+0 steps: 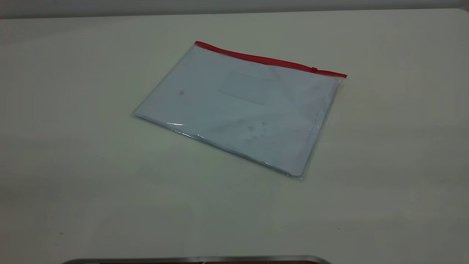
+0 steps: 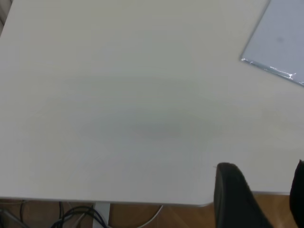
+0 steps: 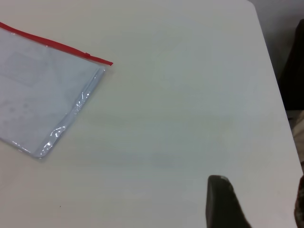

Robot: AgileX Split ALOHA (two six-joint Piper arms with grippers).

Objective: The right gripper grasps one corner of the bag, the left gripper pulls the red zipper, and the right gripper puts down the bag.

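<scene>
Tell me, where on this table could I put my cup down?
Almost anywhere. The bag lies alone mid-table, red zipper along its far edge. Bare surface borders it on every side, widest toward the left and right edges. Both hands, left and right, hover off at the table's margins.

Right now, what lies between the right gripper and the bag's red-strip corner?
Only bare table. The right wrist view shows the right gripper well short of the bag, with nothing before the corner.
</scene>
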